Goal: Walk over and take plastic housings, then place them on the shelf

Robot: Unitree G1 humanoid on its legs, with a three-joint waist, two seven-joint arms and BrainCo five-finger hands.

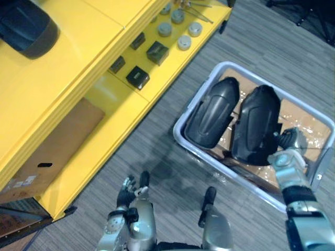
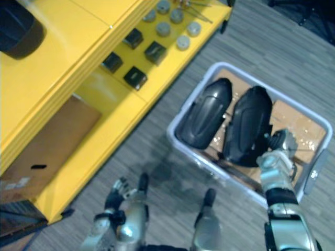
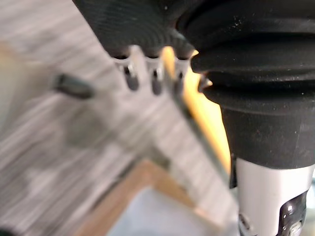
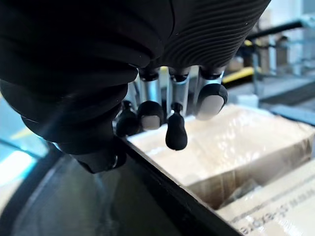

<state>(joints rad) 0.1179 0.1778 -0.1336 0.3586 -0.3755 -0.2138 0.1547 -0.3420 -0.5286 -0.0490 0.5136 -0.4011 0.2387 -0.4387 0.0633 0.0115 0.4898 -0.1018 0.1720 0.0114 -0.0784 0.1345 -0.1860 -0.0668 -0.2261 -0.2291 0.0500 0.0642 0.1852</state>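
Below, the yellow shelf (image 1: pixel 63 78) ran along the left side, above grey carpet (image 1: pixel 152 141). A dark rounded housing (image 1: pixel 26 26) lay on its top board at the far left corner, and a cardboard box (image 1: pixel 57 141) sat in its lowest bay. Beside the shelf's front edge stood a pale bin (image 1: pixel 183 116) lined with cardboard. In it two black plastic housings lay side by side, a narrow gap between them: the left housing (image 1: pixel 212 112) against the bin's left wall, the right housing (image 1: pixel 256 125) in the middle.

On the shelf's lowest board sat small black boxes (image 1: pixel 137 77) near its front edge and grey round discs (image 1: pixel 165 29) towards its far end.

The right hand (image 1: pixel 289 146) hung at the right housing's near right edge, its fingers (image 4: pixel 176 132) closed on the rim. The left hand (image 1: pixel 127 194) hung low over the carpet, relaxed and holding nothing.
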